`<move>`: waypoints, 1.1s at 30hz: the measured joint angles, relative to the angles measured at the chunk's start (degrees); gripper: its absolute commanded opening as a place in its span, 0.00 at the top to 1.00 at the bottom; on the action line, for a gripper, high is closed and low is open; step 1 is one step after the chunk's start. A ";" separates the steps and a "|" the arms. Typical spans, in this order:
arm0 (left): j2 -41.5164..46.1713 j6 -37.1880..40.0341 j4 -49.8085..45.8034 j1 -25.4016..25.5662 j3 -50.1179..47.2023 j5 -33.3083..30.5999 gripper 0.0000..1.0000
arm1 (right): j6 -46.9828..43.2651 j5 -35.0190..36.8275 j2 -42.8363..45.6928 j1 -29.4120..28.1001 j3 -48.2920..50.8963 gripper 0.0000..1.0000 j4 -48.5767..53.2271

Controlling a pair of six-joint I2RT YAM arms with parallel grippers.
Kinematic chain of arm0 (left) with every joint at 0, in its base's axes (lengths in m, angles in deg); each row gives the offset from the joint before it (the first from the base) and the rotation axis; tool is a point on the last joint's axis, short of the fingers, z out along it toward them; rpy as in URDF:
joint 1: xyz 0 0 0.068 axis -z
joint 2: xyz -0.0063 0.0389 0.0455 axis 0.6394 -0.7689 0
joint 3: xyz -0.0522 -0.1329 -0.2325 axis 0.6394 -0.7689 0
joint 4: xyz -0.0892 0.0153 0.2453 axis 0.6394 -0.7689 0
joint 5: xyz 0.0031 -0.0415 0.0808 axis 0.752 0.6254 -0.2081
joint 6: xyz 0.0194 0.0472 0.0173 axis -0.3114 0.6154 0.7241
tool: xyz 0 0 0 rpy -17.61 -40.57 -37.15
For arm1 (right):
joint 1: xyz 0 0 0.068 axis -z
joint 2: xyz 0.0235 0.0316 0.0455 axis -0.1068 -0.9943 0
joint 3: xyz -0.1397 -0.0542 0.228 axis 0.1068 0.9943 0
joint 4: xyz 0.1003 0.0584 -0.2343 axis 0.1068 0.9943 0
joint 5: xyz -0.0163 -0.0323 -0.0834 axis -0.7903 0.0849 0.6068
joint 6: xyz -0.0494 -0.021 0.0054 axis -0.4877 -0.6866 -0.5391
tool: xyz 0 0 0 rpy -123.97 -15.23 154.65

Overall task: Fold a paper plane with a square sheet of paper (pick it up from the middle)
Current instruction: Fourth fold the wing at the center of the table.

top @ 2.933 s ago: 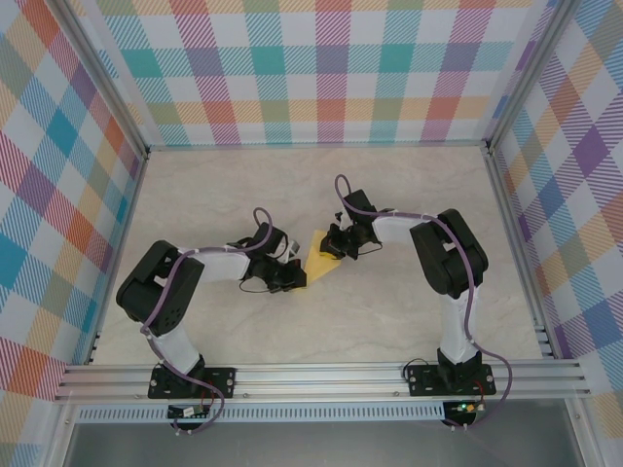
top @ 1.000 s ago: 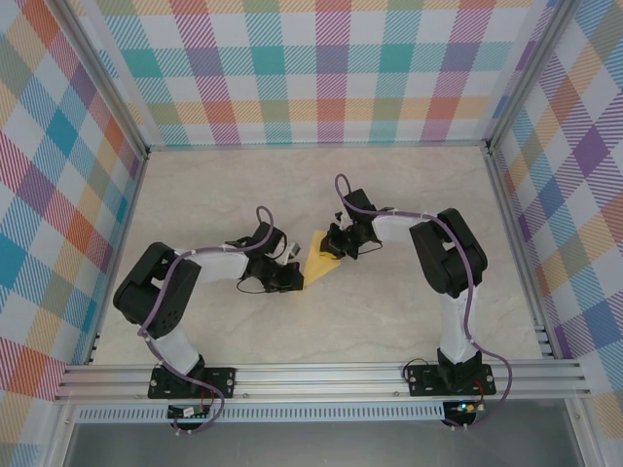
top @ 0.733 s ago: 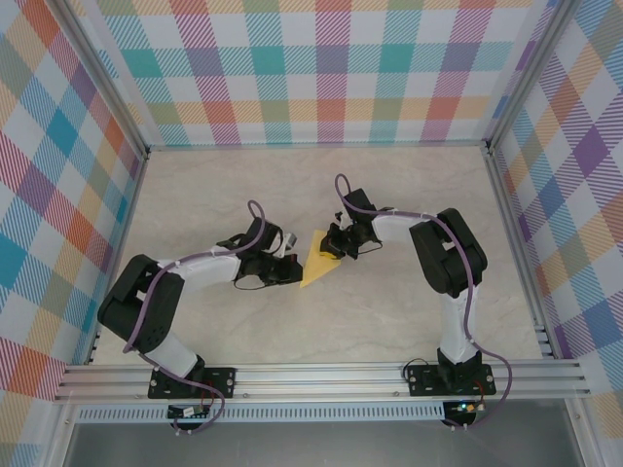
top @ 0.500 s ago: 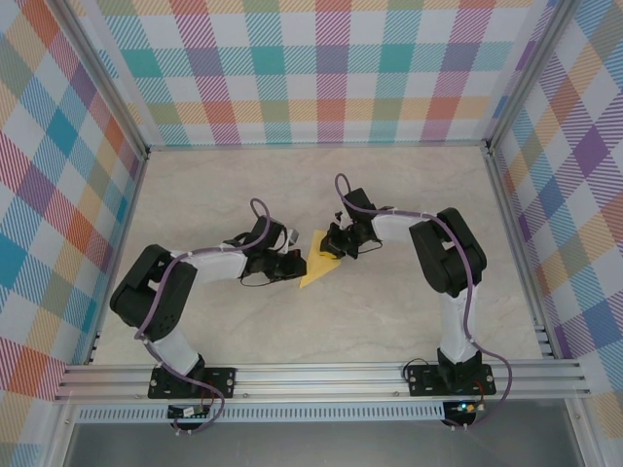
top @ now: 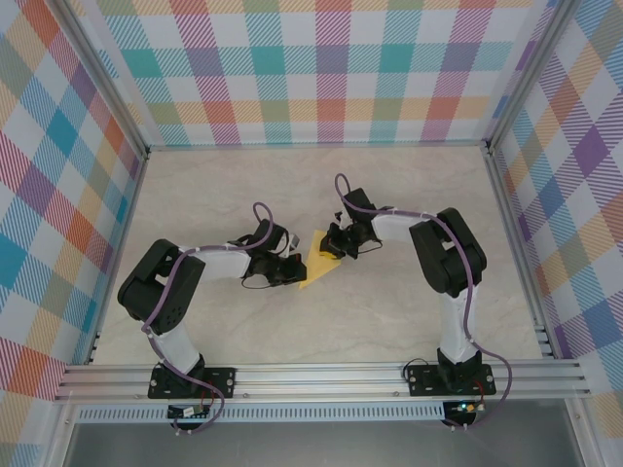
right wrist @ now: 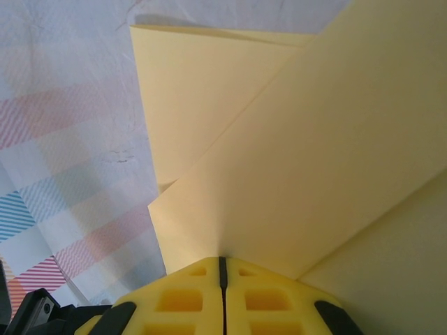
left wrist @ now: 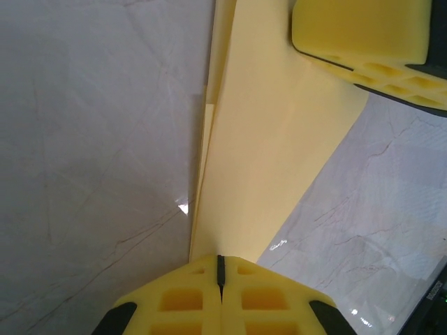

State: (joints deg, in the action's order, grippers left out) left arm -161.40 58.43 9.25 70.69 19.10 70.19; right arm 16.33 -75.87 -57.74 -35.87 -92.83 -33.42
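So both arms meet mid-table (top: 389,321) on the folded yellow paper (top: 317,263), which is a pointed wedge with layered flaps lying between them. The left gripper (top: 293,271) has its foam pads (left wrist: 181,300) squeezed together on the paper's narrow end. The right gripper (top: 335,245) is pinched closed on the opposite edge, jaws tight with the sheet coming straight out from between them.

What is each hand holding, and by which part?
Cannot tell: the shut left hand and right hand meet the folded yellow paper at opposite ends, pinching or pressing.
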 measured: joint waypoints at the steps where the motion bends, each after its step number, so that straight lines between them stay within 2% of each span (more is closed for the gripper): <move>1: 0.00 0.15 0.00 0.00 0.00 -0.02 1.00 | 0.02 0.26 0.37 -0.11 0.55 0.95 -0.66; 12: 0.00 0.57 -0.13 0.00 0.00 -0.20 1.00 | 1.49 5.40 3.45 -6.14 3.74 0.97 -1.97; 33: 0.00 0.52 -0.13 0.00 0.00 -0.22 1.00 | 1.60 3.30 4.90 -7.04 7.13 0.98 -5.14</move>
State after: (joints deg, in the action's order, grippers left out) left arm -161.40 58.96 9.11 70.69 19.10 69.97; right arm 17.92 -72.57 -52.85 -42.90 -85.70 -38.56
